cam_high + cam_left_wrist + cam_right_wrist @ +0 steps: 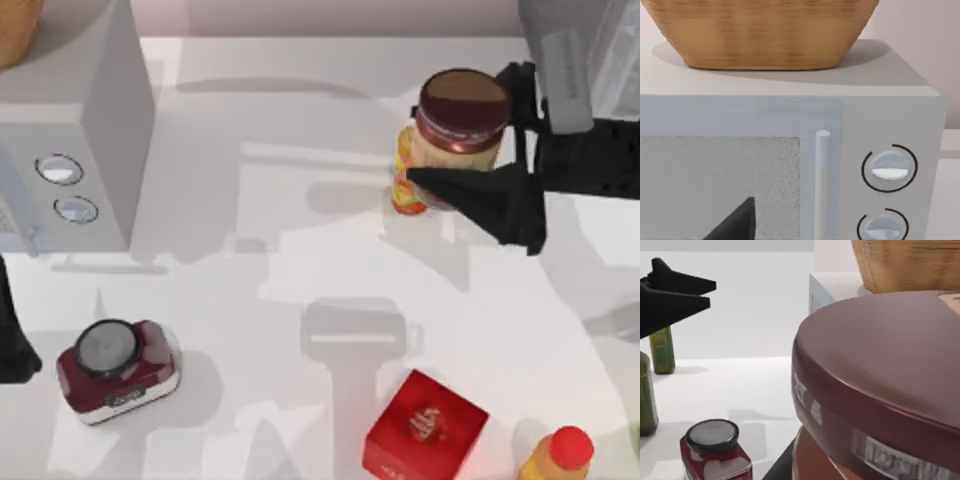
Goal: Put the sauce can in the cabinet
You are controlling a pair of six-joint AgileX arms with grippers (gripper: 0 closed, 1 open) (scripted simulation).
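right gripper (462,152) clamped on the sauce can (458,130) — one finger along the near side of the jar body, the other behind it toward the far edge of the table; the fingers meet the can on both sides below the maroon lid. can sits toward the far right of the table in the top view. its shadow falls off to one side on the tabletop, so it looks lifted rather than standing, though i can't be certain. the right wrist view has the lid (885,380) close up, orange label just under it.

left gripper (12,345) parked at the left edge of the table, in front of the light grey appliance (75,130) with two round knobs; can't tell how its fingers stand. a basket (765,30) rests on top of that appliance.

other items, untouched: a small red jar with a grey lid (115,368) at front left, a red box (425,428) at front centre, a yellow bottle with a red cap (560,458) at front right.

step in hand, by my reading — grasp made, carry to the cabinet under way or about to start. no dark speckled cabinet can be made out from here, so i can't place the drop-off. next move calls for keeping the can upright, clearing the tabletop items and entering the cabinet opening squarely before letting go.
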